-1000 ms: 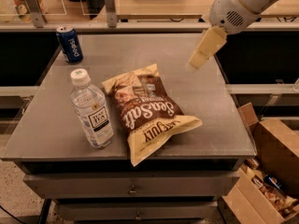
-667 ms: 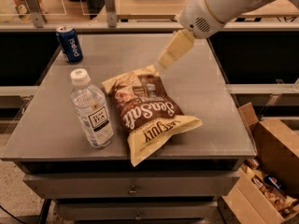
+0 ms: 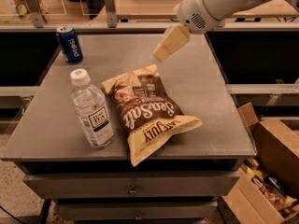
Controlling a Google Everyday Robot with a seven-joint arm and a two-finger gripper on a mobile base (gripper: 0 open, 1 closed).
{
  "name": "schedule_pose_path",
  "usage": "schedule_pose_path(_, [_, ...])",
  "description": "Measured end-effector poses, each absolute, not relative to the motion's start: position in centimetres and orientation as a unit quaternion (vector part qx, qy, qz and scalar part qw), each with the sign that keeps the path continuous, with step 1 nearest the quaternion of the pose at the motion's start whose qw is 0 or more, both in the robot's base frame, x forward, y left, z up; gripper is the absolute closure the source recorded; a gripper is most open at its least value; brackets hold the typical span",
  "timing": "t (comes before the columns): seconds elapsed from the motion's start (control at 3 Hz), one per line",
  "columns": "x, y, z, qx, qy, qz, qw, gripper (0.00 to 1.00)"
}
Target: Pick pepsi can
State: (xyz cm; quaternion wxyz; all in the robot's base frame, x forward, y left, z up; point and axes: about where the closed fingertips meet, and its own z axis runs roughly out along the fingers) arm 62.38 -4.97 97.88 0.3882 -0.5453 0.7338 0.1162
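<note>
The pepsi can is small and dark blue with white lettering and a silver top. It stands upright at the far left corner of the grey table. My gripper hangs from the white arm above the far middle of the table. It points down and to the left, over the top edge of the chip bag. It is well to the right of the can and holds nothing that I can see.
A clear plastic bottle with a white cap stands at the front left. A brown and cream chip bag lies in the middle. An open cardboard box sits on the floor at the right. A shelf rail runs behind the table.
The arm and gripper have moved steadily to the left, from above the table's right side toward its middle. The can, bottle and bag have not moved.
</note>
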Motion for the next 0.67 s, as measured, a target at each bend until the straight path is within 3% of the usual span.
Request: schedule_pose_path(0.67, [68.1, 0.6, 96.1, -0.562, 0.720, 0.150, 0.379, 0.00])
